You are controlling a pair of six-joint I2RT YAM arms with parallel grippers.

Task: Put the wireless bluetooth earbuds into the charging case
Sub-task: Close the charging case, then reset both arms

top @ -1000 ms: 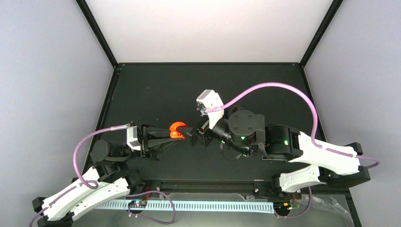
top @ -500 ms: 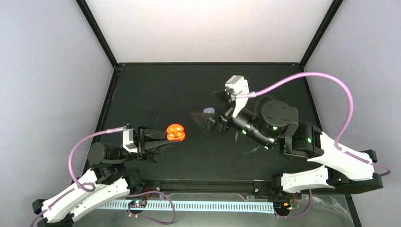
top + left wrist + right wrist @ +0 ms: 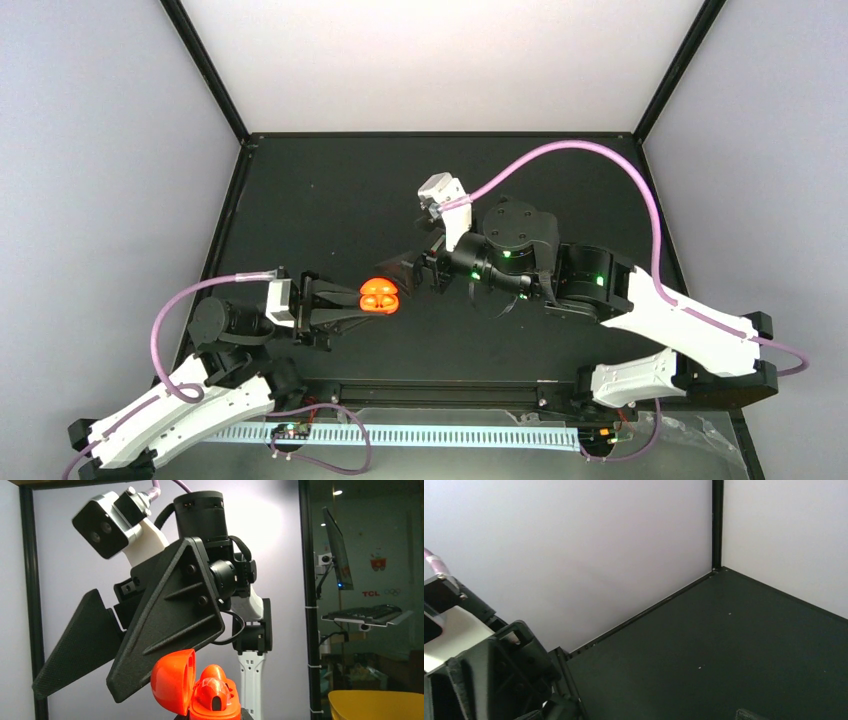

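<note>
While the left gripper (image 3: pixel 368 300) has its fingers (image 3: pixel 335 290) clamped on the charging case (image 3: pixel 379 296), we see the orange-red shell held out at about 8 o'clock from the middle of the black table (image 3: pixel 330 200). From the left wrist view, the case (image 3: pixel 215 705) stands with its hinged lid (image 3: pixel 172 680) swung open toward 10 o'clock. A rounded orange lump (image 3: pixel 214 687) with a dark spot sits in the base; we cannot tell whether it is one of the earbuds.

The right gripper (image 3: pixel 408 270) hangs just beside the case, at its 2 o'clock in the overhead view and not touching it. Seen from the left wrist, its two black triangular fingers (image 3: pixel 170 625) stand apart, with pale wall showing in the gap, and we see nothing between them. Their tips point down toward 7 o'clock, the nearer one just beside the open lid.

Behind those fingers we see the right wrist camera (image 3: pixel 100 525). A purple cable (image 3: pixel 570 150) arcs over the right arm toward 3 o'clock.
</note>
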